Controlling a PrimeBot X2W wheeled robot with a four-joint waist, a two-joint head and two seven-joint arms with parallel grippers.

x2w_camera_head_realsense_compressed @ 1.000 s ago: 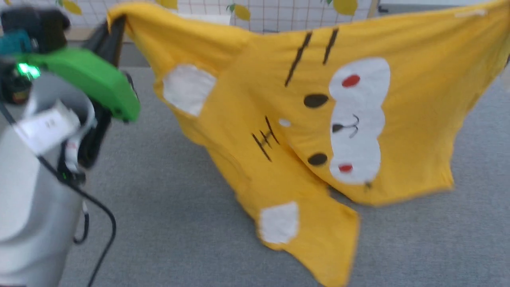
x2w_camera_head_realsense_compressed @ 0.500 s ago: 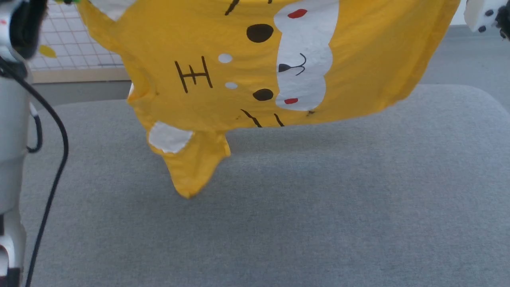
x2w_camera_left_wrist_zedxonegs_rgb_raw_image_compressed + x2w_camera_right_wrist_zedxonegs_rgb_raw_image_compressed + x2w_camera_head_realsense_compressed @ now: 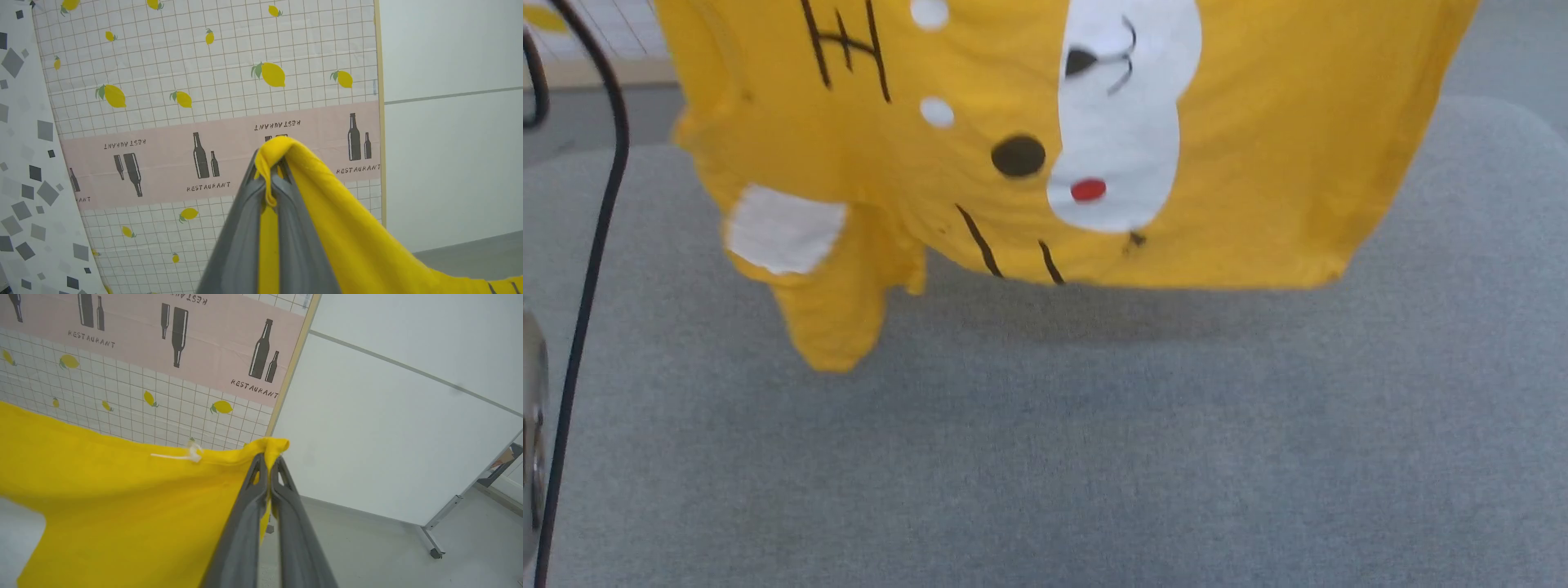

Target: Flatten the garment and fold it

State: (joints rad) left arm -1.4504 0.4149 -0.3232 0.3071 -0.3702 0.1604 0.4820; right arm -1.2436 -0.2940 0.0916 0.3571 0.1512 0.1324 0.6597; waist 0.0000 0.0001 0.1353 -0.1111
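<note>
Your grey padded surface (image 3: 1045, 474) lies beneath the garment (image 3: 1282, 147), which hangs spread over its far half, one sleeve drooping at the left. Your left gripper (image 3: 270, 179) pinches one yellow corner tight; your right gripper (image 3: 270, 463) is clamped on another.

garment (image 3: 1258, 163) lifted — now hanging, off table (image 3: 1094, 457)

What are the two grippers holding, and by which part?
Both hold the yellow T-shirt: left gripper and right gripper each pinch bunched fabric at its upper edge, so it hangs over the grey surface.
</note>
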